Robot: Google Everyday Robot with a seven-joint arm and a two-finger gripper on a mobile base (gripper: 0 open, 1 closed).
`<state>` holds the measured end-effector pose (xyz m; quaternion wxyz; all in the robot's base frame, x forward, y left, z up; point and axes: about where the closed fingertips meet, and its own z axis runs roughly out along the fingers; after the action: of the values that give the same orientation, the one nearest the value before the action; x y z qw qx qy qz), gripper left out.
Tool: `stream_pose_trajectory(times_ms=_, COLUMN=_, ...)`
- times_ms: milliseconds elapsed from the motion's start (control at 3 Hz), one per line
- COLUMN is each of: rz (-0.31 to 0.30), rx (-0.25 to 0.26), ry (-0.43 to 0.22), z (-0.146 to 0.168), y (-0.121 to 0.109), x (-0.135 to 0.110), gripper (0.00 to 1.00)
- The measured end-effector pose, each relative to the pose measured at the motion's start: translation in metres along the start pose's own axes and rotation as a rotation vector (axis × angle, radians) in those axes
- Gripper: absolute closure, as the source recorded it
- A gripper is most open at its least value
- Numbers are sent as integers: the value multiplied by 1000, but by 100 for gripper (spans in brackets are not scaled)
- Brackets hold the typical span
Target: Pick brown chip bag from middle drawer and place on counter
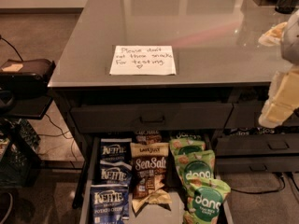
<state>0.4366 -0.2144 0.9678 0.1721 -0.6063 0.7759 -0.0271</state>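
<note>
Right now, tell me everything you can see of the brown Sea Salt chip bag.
The brown chip bag is dark brown and glossy-looking, with a tan top band and large white "Sea Salt" lettering. It lies face up in the centre row of the middle drawer, flanked by blue Kettle bags and green dang bags. The gripper hangs by the right edge of the counter, apart from it.

Office-like test space: counter (210, 27) note (143, 59) says "for testing", snack-stocked drawer (87, 185), floor cables (257, 192); gripper (281, 101) at right edge.
</note>
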Motion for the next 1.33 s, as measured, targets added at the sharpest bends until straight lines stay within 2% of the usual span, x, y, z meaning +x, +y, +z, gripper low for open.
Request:
stream_pose_trajectory(times_ms=333, rz=-18, rx=-13, ry=-67, z=30, y=20, x=-1, gripper=0)
stream_pose_trajectory(times_ms=667, rz=-20, rx=-43, ry=-135, z=80, y=45, x=0, gripper=0)
stream_pose_trajectory(times_ms=1000, rz=-20, rx=-83, ry=-190, z=133, y=67, x=1, gripper=0)
stream_pose_trajectory(times_ms=1333, rz=-23, rx=-147, ry=-220, z=182, y=91, x=-2, gripper=0)
